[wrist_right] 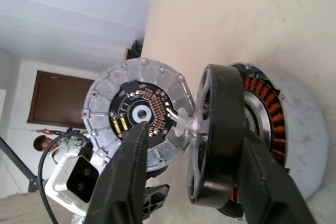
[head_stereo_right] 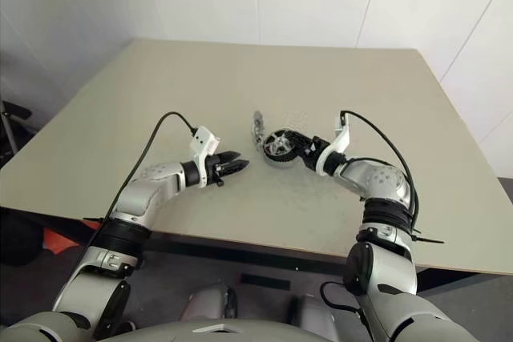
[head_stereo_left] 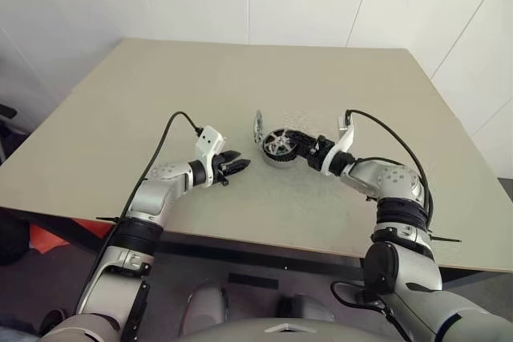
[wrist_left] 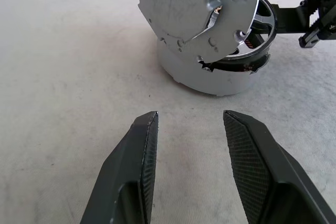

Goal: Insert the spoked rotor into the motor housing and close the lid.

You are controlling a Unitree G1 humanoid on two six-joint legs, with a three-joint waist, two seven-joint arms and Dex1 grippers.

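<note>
Spoked rotor (wrist_right: 218, 145) half-seated, apparently tilted, in motor housing (wrist_left: 210, 80); right gripper (head_stereo_left: 298, 146) fingers straddle it loosely (press level before lowering lid (wrist_right: 137, 111)); left gripper (head_stereo_left: 237, 166) part-open, empty.

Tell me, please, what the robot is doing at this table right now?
It is assembling a motor. The motor housing sits on the table, and the spoked rotor rests tilted in its mouth, not fully seated. The right end effector is at the rotor with its fingers apart on either side of the rim. The lid stands open on edge beside the housing. The left end effector hovers nearby, open and empty.
</note>
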